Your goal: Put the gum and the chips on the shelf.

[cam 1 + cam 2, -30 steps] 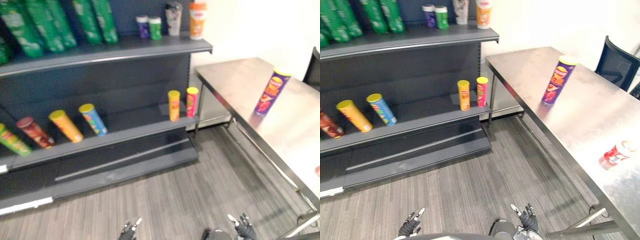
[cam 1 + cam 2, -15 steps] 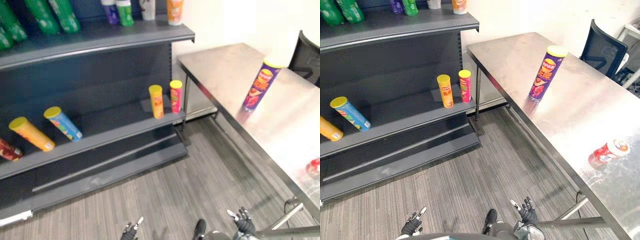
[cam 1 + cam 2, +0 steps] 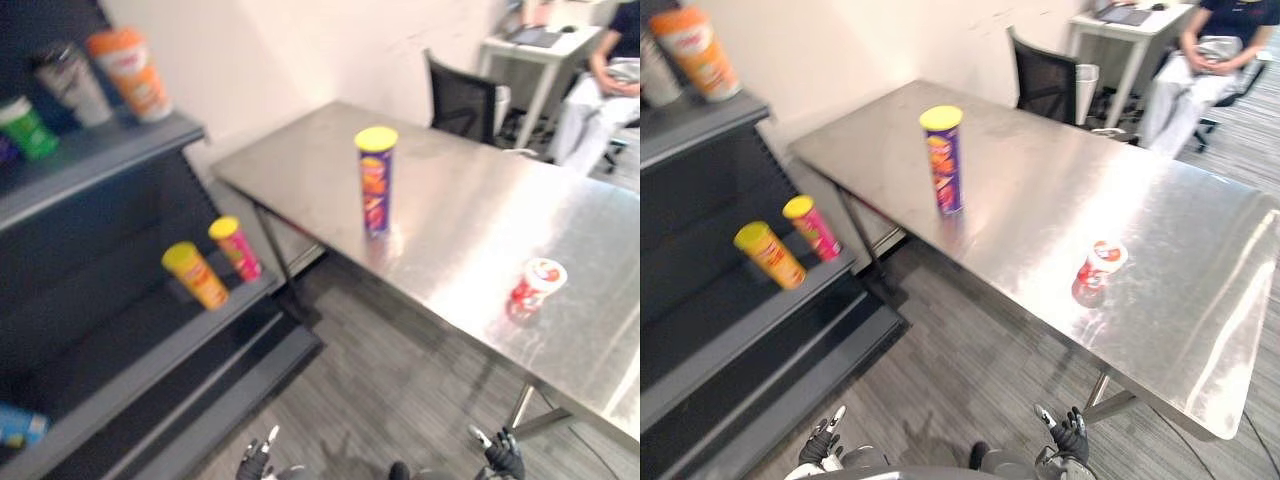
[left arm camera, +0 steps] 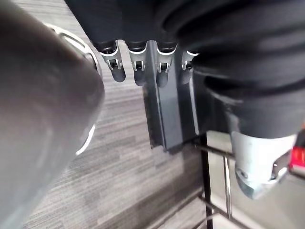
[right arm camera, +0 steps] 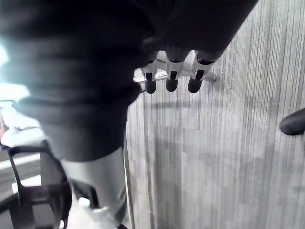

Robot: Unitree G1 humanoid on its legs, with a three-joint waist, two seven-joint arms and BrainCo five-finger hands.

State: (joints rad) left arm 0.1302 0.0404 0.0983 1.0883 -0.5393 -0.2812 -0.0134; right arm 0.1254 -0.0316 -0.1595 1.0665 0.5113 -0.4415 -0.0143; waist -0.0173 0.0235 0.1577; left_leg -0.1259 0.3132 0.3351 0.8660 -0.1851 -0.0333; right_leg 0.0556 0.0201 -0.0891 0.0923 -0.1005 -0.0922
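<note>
The room is bright. White glare shines off the steel table (image 3: pixel 1040 180) at the right of the frame. The shelf (image 3: pixel 720 340) at the left is dark, and a soft shadow lies on the floor (image 3: pixel 970 340) under the table.

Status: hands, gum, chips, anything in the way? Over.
Low, open, empty: left robot hand, right robot hand. On table: chips can upright, gum tub apart to its right; neither shelved yet. Beyond the far side: chair, seated person.

glossy brushed-metal table (image 3: pixel 1160 260), matt dark metal shelf (image 3: pixel 700 350), glossy purple chips can (image 3: pixel 943 160)
</note>
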